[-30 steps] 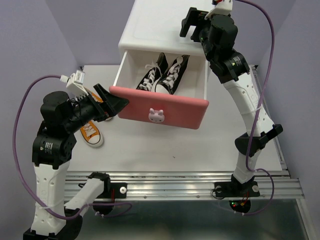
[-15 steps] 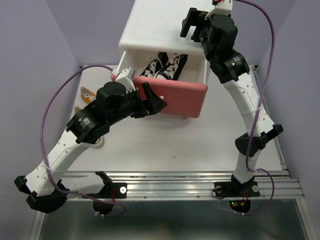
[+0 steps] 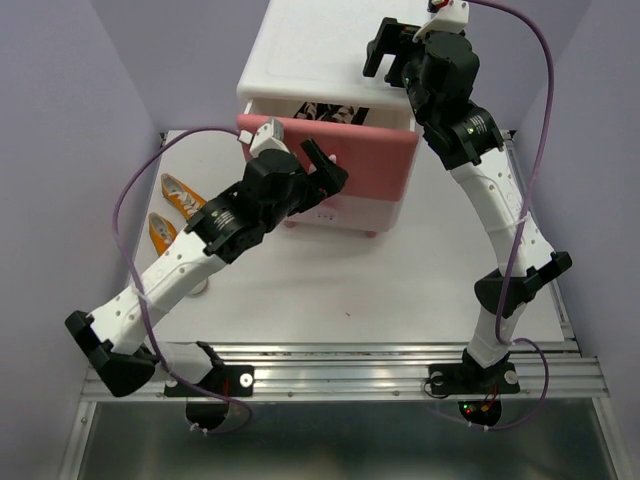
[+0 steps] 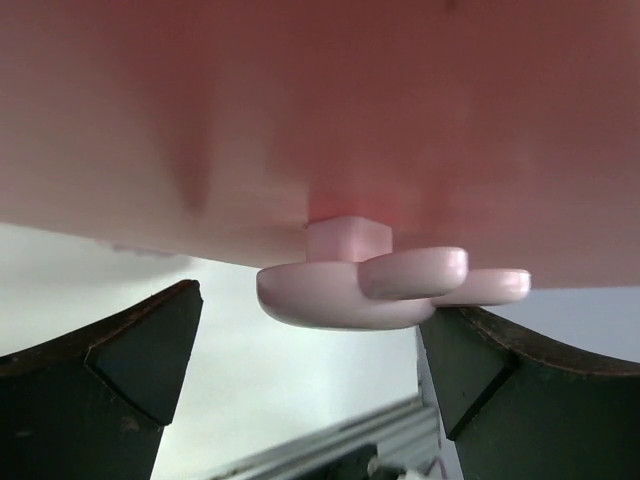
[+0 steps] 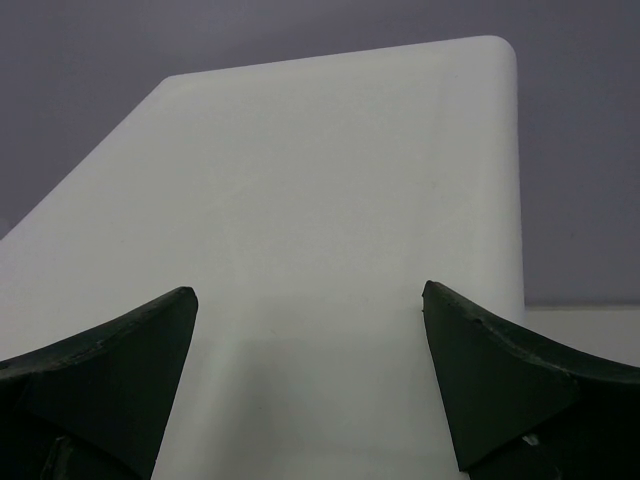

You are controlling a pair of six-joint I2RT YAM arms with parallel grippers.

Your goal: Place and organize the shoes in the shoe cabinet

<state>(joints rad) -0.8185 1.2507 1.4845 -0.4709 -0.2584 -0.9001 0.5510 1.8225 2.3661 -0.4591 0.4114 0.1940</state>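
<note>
The white shoe cabinet point(image 3: 305, 50) stands at the back of the table. Its deep pink upper drawer point(image 3: 375, 160) is open by a narrow gap, and the black shoes point(image 3: 330, 111) show inside. My left gripper point(image 3: 325, 172) is open and pressed against the drawer front point(image 4: 320, 110). The bunny knob point(image 4: 370, 290) lies between its fingers, and the right finger point(image 4: 480, 370) touches it. The two orange shoes point(image 3: 178, 192) point(image 3: 160, 232) lie on the table at the left. My right gripper point(image 3: 385, 48) is open and empty over the cabinet top point(image 5: 330, 190).
The pale pink lower drawer point(image 3: 345, 214) is shut under the upper one. Purple walls close in the left, right and back. A metal rail point(image 3: 350, 375) runs along the table's near edge. A purple cable point(image 3: 140, 190) loops above the orange shoes.
My left arm has swung right and forward, pushing the upper drawer from wide open to almost shut. The black shoes are now mostly hidden. The right arm has not moved.
</note>
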